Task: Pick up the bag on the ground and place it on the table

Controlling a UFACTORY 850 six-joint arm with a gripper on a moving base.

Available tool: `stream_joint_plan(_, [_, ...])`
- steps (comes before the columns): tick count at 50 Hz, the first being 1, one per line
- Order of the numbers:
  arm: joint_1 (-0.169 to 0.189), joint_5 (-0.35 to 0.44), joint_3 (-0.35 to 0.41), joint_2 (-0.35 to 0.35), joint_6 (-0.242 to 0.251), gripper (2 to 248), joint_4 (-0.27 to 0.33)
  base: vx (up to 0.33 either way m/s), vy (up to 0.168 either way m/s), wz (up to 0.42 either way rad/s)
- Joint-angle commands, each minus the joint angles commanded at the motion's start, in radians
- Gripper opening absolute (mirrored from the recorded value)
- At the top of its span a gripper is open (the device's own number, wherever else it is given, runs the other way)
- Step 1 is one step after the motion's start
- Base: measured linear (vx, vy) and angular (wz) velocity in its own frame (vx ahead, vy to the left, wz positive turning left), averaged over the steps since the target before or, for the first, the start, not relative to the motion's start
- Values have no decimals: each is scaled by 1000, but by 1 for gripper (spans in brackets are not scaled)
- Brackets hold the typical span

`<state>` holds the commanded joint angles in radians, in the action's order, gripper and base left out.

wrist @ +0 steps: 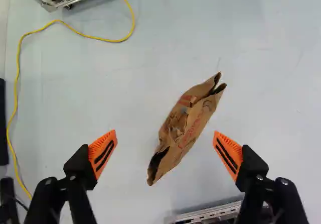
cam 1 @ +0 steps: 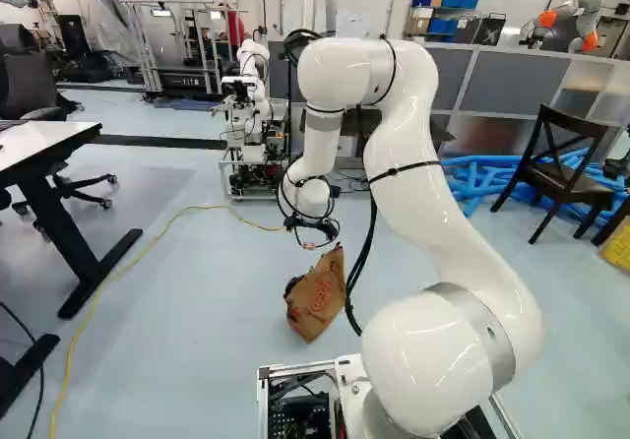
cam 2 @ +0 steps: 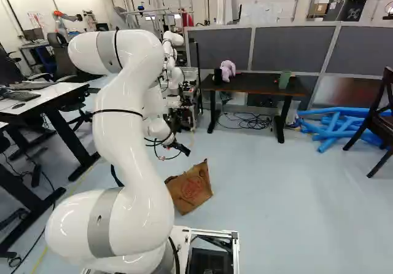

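My gripper (cam 1: 313, 235) hangs above the floor in the left base view, higher than the brown paper bag (cam 1: 316, 295). In the right base view the bag (cam 2: 191, 188) stands upright on the floor, creased, with red print on its side. Looking along the wrist, the gripper (wrist: 165, 151) is wide open, and the bag (wrist: 185, 128) lies below and between its orange-padded fingers, touched by neither. A dark table (cam 2: 255, 83) stands at the back in the right base view, with a purple plush toy and a green container on it.
Another robot (cam 1: 251, 94) stands on a wheeled base beyond the bag. A yellow cable (cam 1: 128, 267) runs along the floor. A white desk (cam 1: 39, 149) is at the left, with blue tubes (cam 2: 338, 126) and a dark chair (cam 2: 381, 117) at the right.
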<state>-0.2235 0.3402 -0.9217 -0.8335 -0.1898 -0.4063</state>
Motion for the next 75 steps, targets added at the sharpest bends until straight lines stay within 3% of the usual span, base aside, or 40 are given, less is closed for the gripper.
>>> stream_joint_plan(38, [0,-92,-95,-145,-393,247,-73,0,0,0])
stream_joint_plan(47, [0,-112,-119,-179,-416,247,-88,0,0,0])
stream_joint_plan(75, [26,-140,-220,-295,-420,247,-91,0,0,0])
